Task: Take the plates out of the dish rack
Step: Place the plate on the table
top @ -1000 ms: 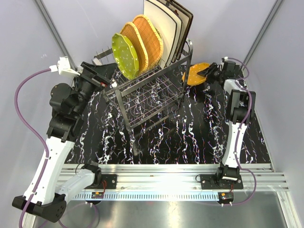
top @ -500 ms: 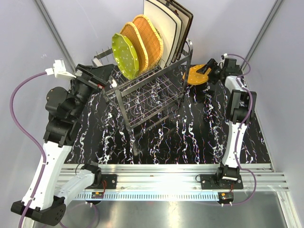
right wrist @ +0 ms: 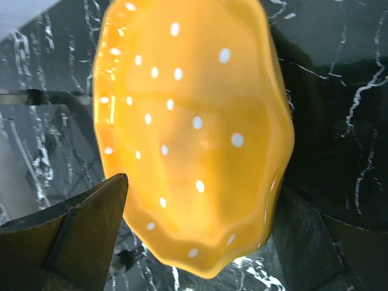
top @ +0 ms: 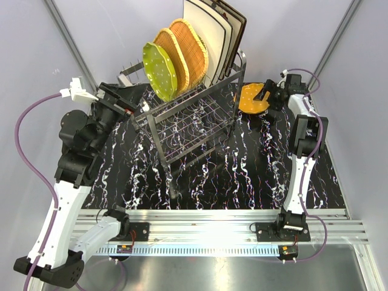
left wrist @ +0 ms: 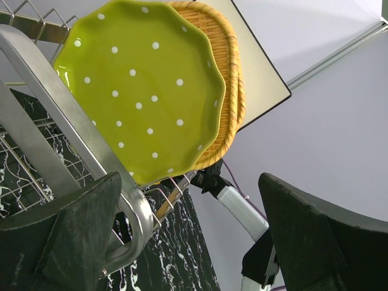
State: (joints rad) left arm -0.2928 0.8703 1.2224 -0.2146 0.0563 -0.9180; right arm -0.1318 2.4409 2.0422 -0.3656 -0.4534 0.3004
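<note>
The chrome wire dish rack (top: 194,118) stands mid-table. On its upper tier stand a green dotted plate (top: 159,71), two wicker plates (top: 185,48) and cream square plates (top: 209,33). An orange dotted plate (top: 250,99) lies on the table to the rack's right. My right gripper (top: 267,94) is open at that plate's right rim; the orange plate (right wrist: 188,133) lies between and beyond its spread fingers (right wrist: 79,236). My left gripper (left wrist: 194,242) is open at the rack's left end, just below the green plate (left wrist: 142,91), with nothing between its fingers.
The rack's thick steel tube (left wrist: 66,127) runs close past my left finger. Behind the green plate show a wicker plate (left wrist: 229,79) and a cream plate (left wrist: 260,73). The black marbled tabletop (top: 242,176) lies in front of the rack. Grey walls close the back and sides.
My right gripper has opened and let go of the orange plate, which now lies on the table. The left arm shifted slightly at the rack's left end, then held still.
</note>
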